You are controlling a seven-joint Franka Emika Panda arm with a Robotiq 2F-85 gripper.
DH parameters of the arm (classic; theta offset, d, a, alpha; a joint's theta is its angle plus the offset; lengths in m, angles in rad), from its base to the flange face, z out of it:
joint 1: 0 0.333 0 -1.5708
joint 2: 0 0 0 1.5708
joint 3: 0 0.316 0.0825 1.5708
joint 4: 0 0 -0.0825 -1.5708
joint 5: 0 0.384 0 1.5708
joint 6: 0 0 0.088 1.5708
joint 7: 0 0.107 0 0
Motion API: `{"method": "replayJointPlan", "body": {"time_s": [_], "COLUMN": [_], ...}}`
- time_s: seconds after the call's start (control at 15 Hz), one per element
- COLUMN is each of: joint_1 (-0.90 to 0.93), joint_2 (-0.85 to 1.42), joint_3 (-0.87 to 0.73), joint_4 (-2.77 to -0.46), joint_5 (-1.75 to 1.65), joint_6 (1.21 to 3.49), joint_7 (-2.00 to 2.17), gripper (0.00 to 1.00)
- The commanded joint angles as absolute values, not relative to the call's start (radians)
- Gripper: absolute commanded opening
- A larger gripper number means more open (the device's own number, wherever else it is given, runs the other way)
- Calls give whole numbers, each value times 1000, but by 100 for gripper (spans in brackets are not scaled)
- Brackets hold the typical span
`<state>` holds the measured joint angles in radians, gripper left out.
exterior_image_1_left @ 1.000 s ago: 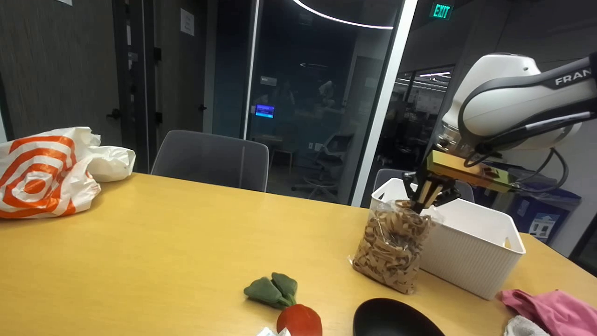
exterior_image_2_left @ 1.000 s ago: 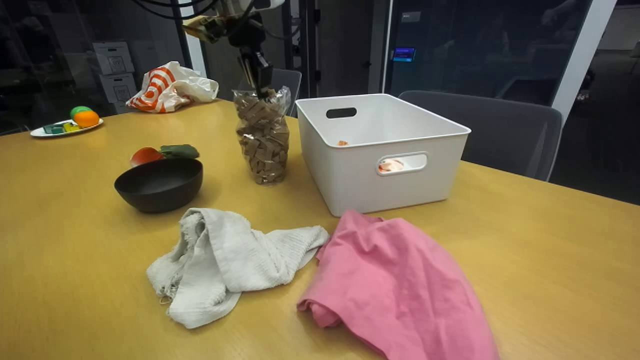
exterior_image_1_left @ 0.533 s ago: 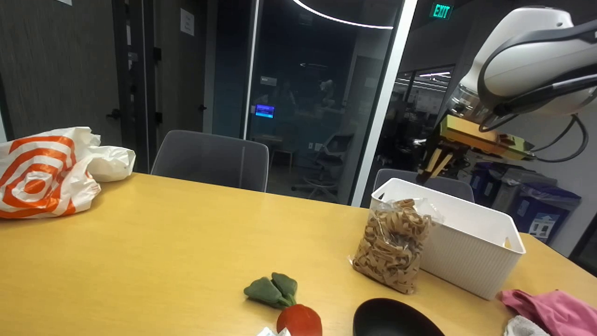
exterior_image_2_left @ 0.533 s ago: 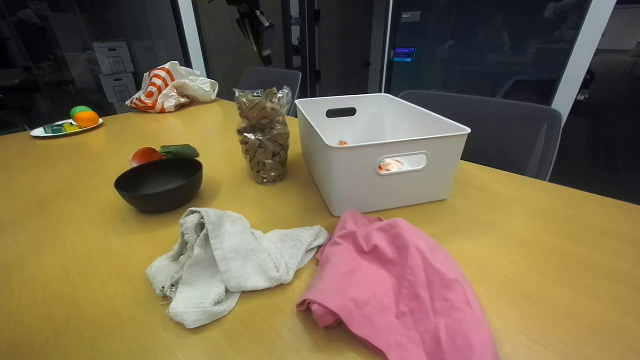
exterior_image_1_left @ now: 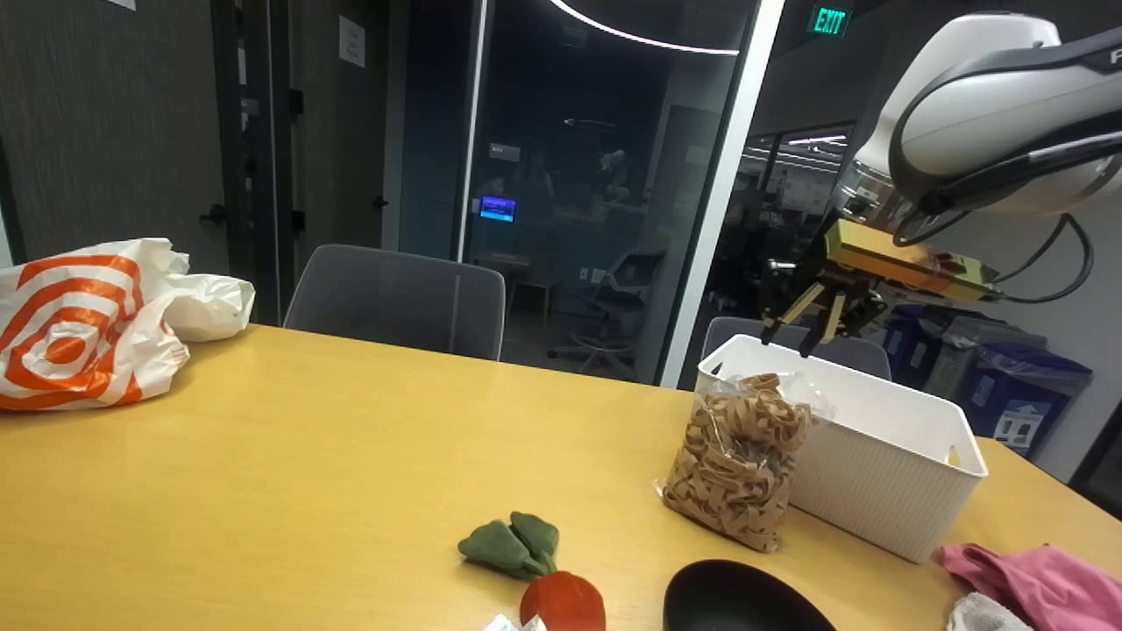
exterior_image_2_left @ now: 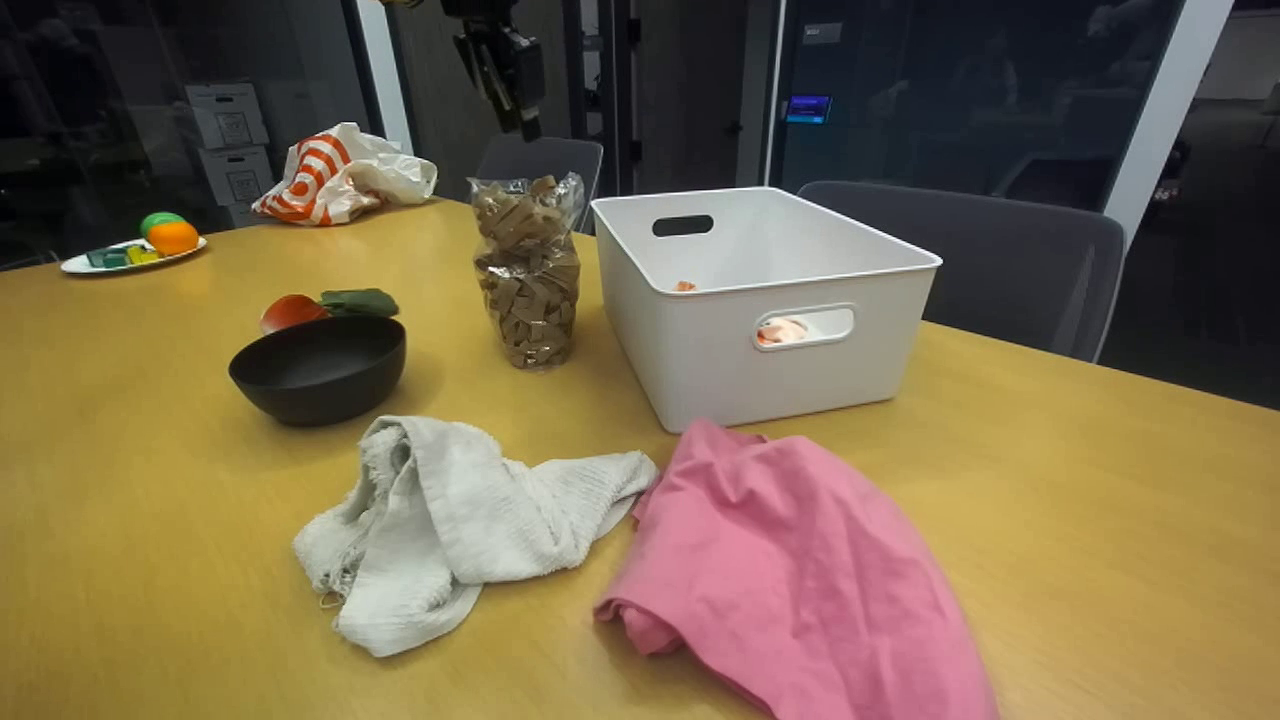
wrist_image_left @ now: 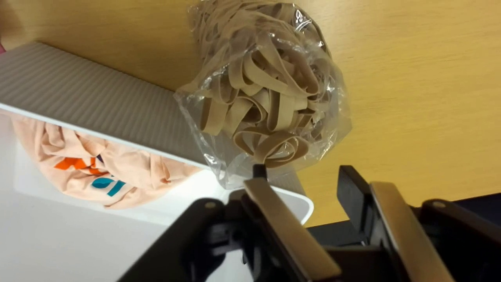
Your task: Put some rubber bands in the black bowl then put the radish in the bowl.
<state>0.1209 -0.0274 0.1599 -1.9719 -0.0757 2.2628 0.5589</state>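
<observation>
One gripper (wrist_image_left: 302, 174), jaws spread apart, above one bag (exterior_image_2_left: 527, 275) of rubber bands (wrist_image_left: 270, 80); one bowl (exterior_image_2_left: 320, 385), one bin (exterior_image_2_left: 700, 355), seemingly one radish (exterior_image_1_left: 563, 603)!

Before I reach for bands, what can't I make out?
Floor of the black bowl: mostly hidden in both exterior views by its near wall or the bottom edge.
Radish: lower part behind the bowl in an exterior view.
White object: cut off by the bottom edge in an exterior view.
Blocky pieces on the plate: too small to identify in an exterior view.
Peach cloth: partly hidden by the white bin in the wrist view.
</observation>
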Motion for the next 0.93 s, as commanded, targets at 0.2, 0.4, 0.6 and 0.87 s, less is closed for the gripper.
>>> {"method": "replayJointPlan", "body": {"time_s": [0.2, 0.4, 0.6, 0.87], "joint_1": [133, 132, 130, 135], "joint_2": [31, 38, 39, 37], "joint_3": [151, 141, 130, 122], "joint_4": [-1970, -1983, -2000, -2015], "joint_5": [-113, -113, -124, -187], "joint_6": [2292, 2299, 2321, 2335], "joint_7": [566, 568, 582, 657], "gripper": [100, 100, 100, 100]}}
